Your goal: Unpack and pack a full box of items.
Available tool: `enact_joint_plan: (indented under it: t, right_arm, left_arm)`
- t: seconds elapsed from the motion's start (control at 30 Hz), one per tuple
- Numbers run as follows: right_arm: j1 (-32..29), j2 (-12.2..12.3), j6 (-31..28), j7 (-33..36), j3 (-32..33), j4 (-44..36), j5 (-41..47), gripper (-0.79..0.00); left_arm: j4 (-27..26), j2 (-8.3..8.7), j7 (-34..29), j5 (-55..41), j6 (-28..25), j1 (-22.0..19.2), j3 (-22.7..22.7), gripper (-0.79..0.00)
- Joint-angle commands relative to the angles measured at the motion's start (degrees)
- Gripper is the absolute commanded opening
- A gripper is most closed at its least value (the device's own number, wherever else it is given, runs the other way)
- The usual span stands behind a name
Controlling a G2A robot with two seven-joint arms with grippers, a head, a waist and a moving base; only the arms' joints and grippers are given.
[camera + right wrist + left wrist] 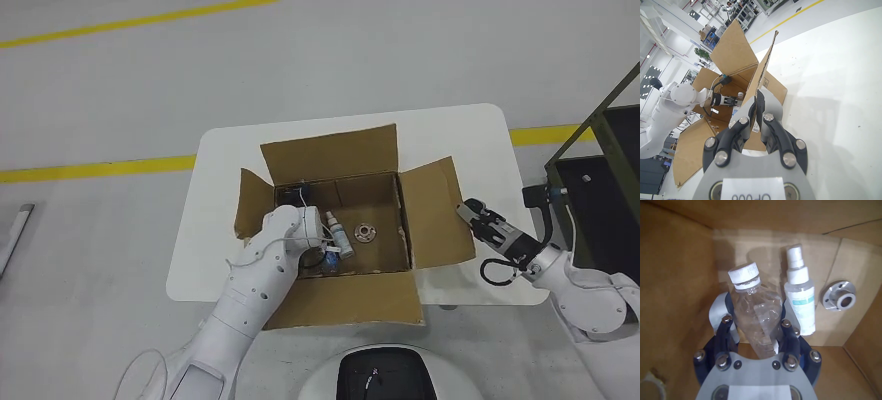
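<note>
Cardboard box (pixel 330 157), flaps open, is seen mid-tabletop (pixel 455 125). Inside, toward 9 o'clock, a clear plastic water bottle (pixel 753 294) is pinched by the left tool (pixel 754 311). A spray bottle (pixel 802 298) lies just at its 3 o'clock, with a metal flange (pixel 839 298) beyond. The 3 o'clock flap (pixel 765 60) is pinched by the right tool (pixel 756 106).

Top camera overhead, wrist cameras close, sharing box (pixel 330 155)
</note>
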Motion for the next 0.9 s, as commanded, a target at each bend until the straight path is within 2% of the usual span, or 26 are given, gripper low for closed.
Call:
enact_joint_plan:
  t: [0.0,0.4,0.63,0.67,0.7,0.73,0.77,0.87]
  right_arm:
    - [0.06,-0.01,0.02,-0.10,0.01,-0.07,0.02,-0.785]
    - [0.29,-0.06,-0.06,-0.74,0.11,-0.12,-0.18,-0.785]
    - [0.57,-0.07,-0.24,-1.19,0.41,0.06,-0.05,-0.785]
    - [0.66,-0.07,-0.19,-1.15,0.49,0.20,0.02,-0.723]
    - [0.83,-0.06,-0.22,-1.18,0.67,0.28,0.34,-0.437]
    - [0.89,-0.06,-0.24,-1.23,0.84,0.36,0.54,-0.037]
    - [0.92,-0.06,-0.17,-1.36,1.03,0.38,0.79,0.000]
    - [0.84,-0.02,-0.31,-1.97,2.00,0.01,1.44,0.000]
  left_arm:
    - [-1.97,0.16,-0.43,0.23,-0.67,0.48,-0.64,-0.785]
    - [-14.84,1.35,-0.28,1.52,-4.63,4.54,-5.21,-0.785]
    - [-20.40,1.75,0.92,0.61,-7.32,6.50,-7.76,-0.785]
    - [-21.14,1.78,1.13,0.26,-7.82,6.77,-8.10,-0.785]
    - [-22.10,1.81,1.38,-0.31,-8.32,7.02,-8.61,-0.785]
    - [-22.74,1.84,1.69,-0.54,-8.83,7.22,-8.89,-0.785]
    - [-23.15,1.87,1.89,-0.36,-9.16,7.32,-9.00,-0.785]
    - [-24.94,1.94,2.16,-0.12,-10.10,7.78,-9.36,-0.785]
